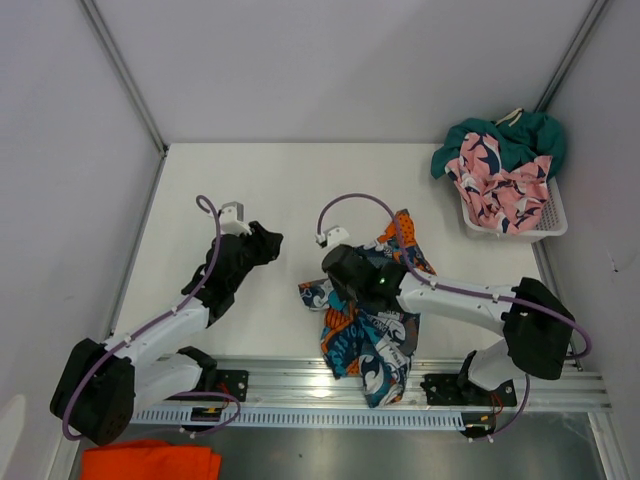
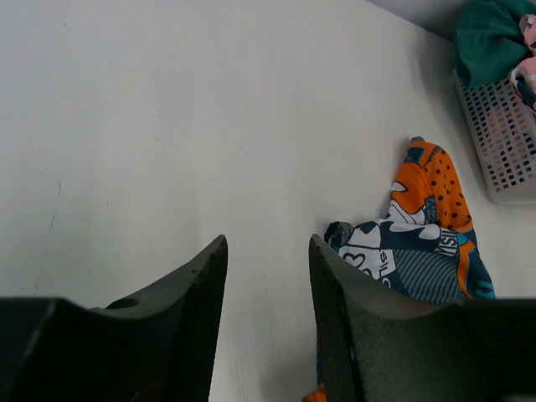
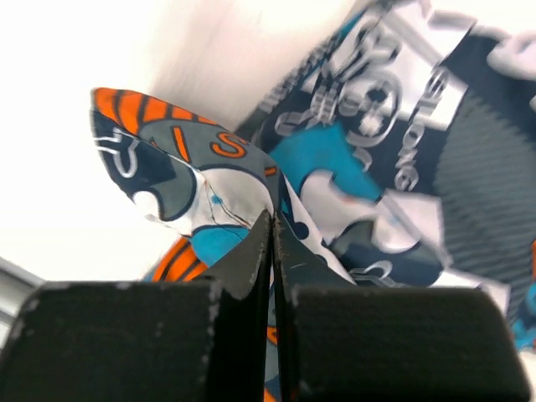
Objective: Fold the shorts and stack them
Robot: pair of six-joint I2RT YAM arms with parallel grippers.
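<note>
Three shorts total, checked per view, places given against the basket (image 1: 548, 222).

Top view: pink shorts (image 1: 495, 185) and teal shorts (image 1: 510, 135) are heaped in the basket. They spill over its rim, and how they lie underneath is hidden. Graphic shorts (image 1: 352, 345) sit crumpled well apart from the basket, toward the near edge of the surface (image 1: 300, 180), one end hanging over the rail (image 1: 290, 378). The right arm crosses them and covers their middle. Right tool (image 1: 340, 280) is over the graphic shorts; its fingers can't be made out from above. Left tool (image 1: 268, 242) is farther still from the basket, over bare surface, grip hard to read here. Orange cloth (image 1: 150, 462) is cut off by the frame bottom, diagonally opposite the basket. There is open room from the graphic shorts to the back wall.

Left wrist view: left tool (image 2: 268, 251) has its jaws partly apart with nothing between them, only bare surface below. Graphic shorts (image 2: 419, 251) are partly behind one finger. Basket corner (image 2: 502, 142) and teal cloth (image 2: 490, 38) are cut off at the frame edge.

Right wrist view: right tool (image 3: 272, 226) is pinched tight on a raised fold of the graphic shorts (image 3: 184, 176). The print beyond is blurred. No basket in this view.
</note>
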